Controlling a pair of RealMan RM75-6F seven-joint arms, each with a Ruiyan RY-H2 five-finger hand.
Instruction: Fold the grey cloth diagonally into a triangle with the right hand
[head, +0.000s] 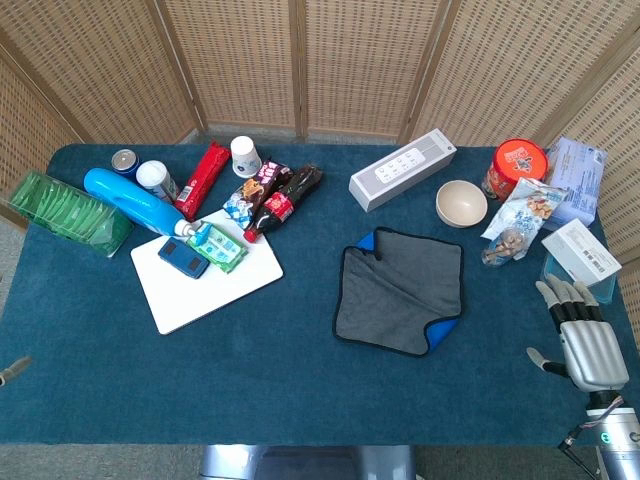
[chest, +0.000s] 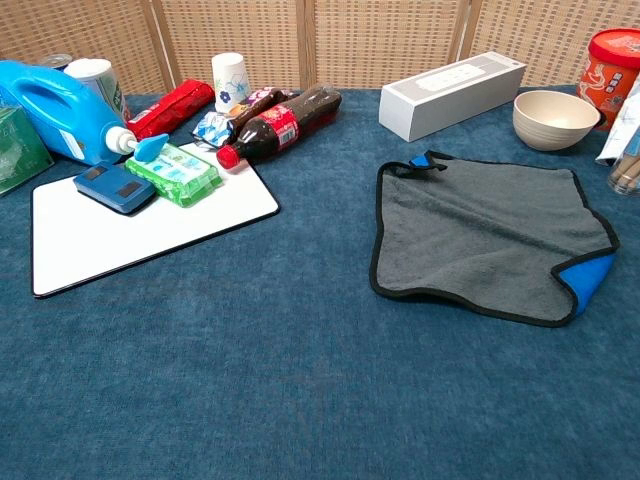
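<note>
The grey cloth (head: 400, 290) lies flat on the blue table, right of centre, with a black hem. Its blue underside shows at the turned-up near-right corner (head: 445, 333) and at the far-left corner (head: 366, 241). In the chest view the grey cloth (chest: 480, 235) lies in the right half, its blue corner (chest: 590, 280) at the right edge. My right hand (head: 582, 335) hovers at the table's near-right edge, right of the cloth and apart from it, fingers straight and spread, holding nothing. Only a grey tip of my left hand (head: 12, 370) shows at the left edge.
A white board (head: 205, 270) with a blue case and a green packet lies at left. Behind it are a blue jug (head: 135, 200), a cola bottle (head: 285, 200), cans and a cup. A white box (head: 402, 172), a bowl (head: 461, 203), a red tub and snack packs stand behind and right of the cloth.
</note>
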